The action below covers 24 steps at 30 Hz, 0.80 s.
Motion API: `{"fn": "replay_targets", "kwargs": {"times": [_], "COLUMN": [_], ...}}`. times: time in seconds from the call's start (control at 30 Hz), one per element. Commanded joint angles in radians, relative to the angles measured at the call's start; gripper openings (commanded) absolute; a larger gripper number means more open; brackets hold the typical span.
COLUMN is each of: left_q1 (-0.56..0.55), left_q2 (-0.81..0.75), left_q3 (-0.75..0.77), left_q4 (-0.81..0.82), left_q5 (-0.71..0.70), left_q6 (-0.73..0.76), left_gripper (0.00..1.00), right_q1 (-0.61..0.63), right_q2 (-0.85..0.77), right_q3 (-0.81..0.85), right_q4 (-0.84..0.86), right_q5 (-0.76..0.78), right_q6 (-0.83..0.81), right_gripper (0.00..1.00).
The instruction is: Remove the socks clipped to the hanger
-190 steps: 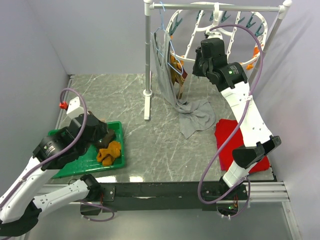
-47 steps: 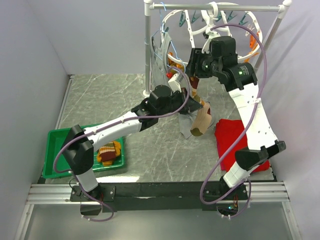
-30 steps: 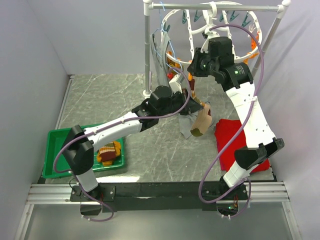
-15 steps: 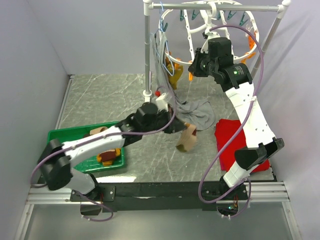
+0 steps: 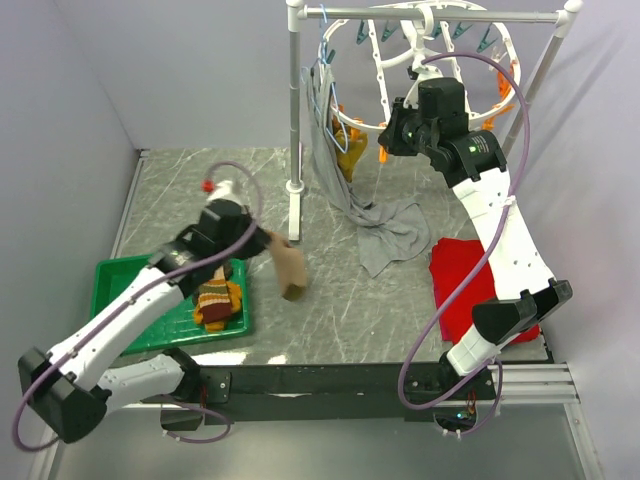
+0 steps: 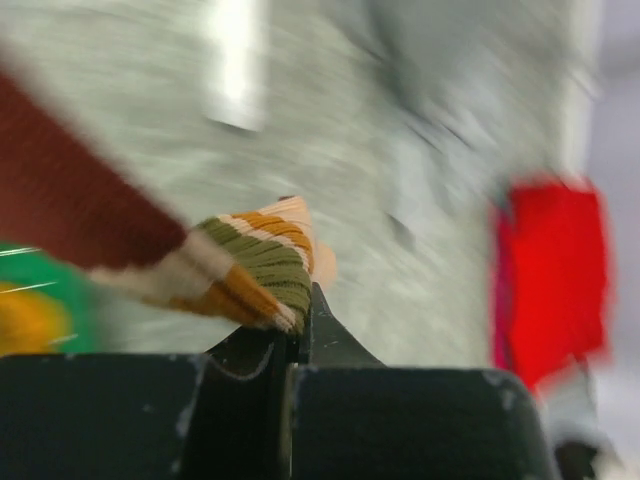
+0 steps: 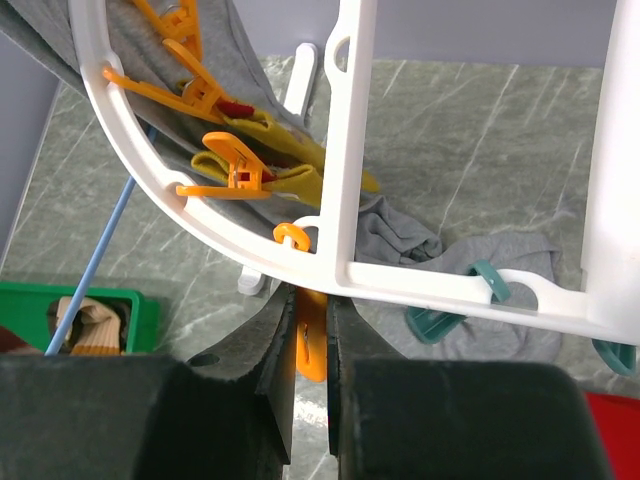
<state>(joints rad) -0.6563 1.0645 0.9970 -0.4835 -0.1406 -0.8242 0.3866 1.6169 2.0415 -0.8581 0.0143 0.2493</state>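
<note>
**Meanwhile: one sock off the hanger, mustard ones left on it**

Well away from the hanger (image 7: 352,130), out towards the left arm's side, the left tool (image 6: 297,315) is pressed together on the striped cuff of a tan sock (image 5: 290,272). The rest of the sock dangles limp above the tabletop (image 5: 330,310). It hangs between the hanger and the green tray (image 5: 130,272), where other socks (image 5: 215,300) already lie.

Right under the hanger's rim, the right tool (image 7: 311,375) pinches an orange clip (image 7: 311,345) from both sides. That clip holds no fabric. Further along the rim from it, mustard socks (image 7: 290,150) sit in neighbouring orange clips, in front of the grey tank top (image 5: 385,225).

The socks look light, soft and floppy. They will probably fold and swing in a grip, and they are unlikely to slip once pinched. A sound hold would be on the doubled fabric just below a clip. The clip's tail would need a squeeze first, since a straight pull would likely stretch the knit and set the hanger swinging on its hook.
</note>
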Motion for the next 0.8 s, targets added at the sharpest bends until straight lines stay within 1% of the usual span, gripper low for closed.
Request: {"fn": "replay_targets", "kwargs": {"times": [0.0,0.03,0.07,0.1,0.17,0.4,0.5,0.6,0.63,0.67,0.73,0.77], "left_q1": [0.107,0.133,0.142,0.152,0.172,0.188,0.192,0.198,0.202,0.204,0.208,0.208], "left_q2": [-0.112,-0.127,-0.153,-0.165,-0.199,-0.259,-0.265,-0.229,-0.219,-0.206,-0.199,-0.201], "left_q3": [0.094,0.116,0.127,0.138,0.164,0.226,0.190,0.146,0.129,0.123,0.109,0.107], "left_q4": [-0.248,-0.280,-0.334,-0.360,-0.423,-0.539,-0.511,-0.501,-0.500,-0.498,-0.492,-0.489], "left_q5": [-0.196,-0.223,-0.247,-0.295,-0.336,-0.511,-0.518,-0.493,-0.490,-0.487,-0.493,-0.496], "left_q6": [0.013,0.004,-0.001,-0.004,-0.010,-0.039,-0.004,-0.003,-0.007,-0.010,-0.024,-0.033], "left_gripper": [0.01,0.01,0.01,0.01,0.01,0.02,0.06,0.11,0.17,0.36,0.70,0.93], "right_q1": [0.005,0.005,0.005,0.005,0.005,0.005,0.005,0.005,0.005,0.005,0.003,0.003], "right_q2": [-0.028,-0.028,-0.028,-0.029,-0.031,-0.041,-0.046,-0.051,-0.048,-0.048,-0.048,-0.051], "right_q3": [0.003,0.005,0.005,0.005,0.003,-0.017,-0.023,-0.035,-0.035,-0.035,-0.037,-0.038], "right_q4": [0.004,0.002,0.002,0.002,0.002,0.007,0.008,0.016,0.013,0.010,0.010,0.011], "right_q5": [0.001,0.003,0.004,0.004,0.009,0.007,0.004,0.001,0.007,0.009,0.012,0.010], "right_q6": [-0.002,-0.001,-0.002,-0.005,-0.005,-0.008,-0.005,-0.007,-0.008,-0.011,-0.013,-0.013], "right_gripper": [0.04,0.04,0.04,0.04,0.04,0.04,0.04,0.05,0.04,0.04,0.05,0.05]}}
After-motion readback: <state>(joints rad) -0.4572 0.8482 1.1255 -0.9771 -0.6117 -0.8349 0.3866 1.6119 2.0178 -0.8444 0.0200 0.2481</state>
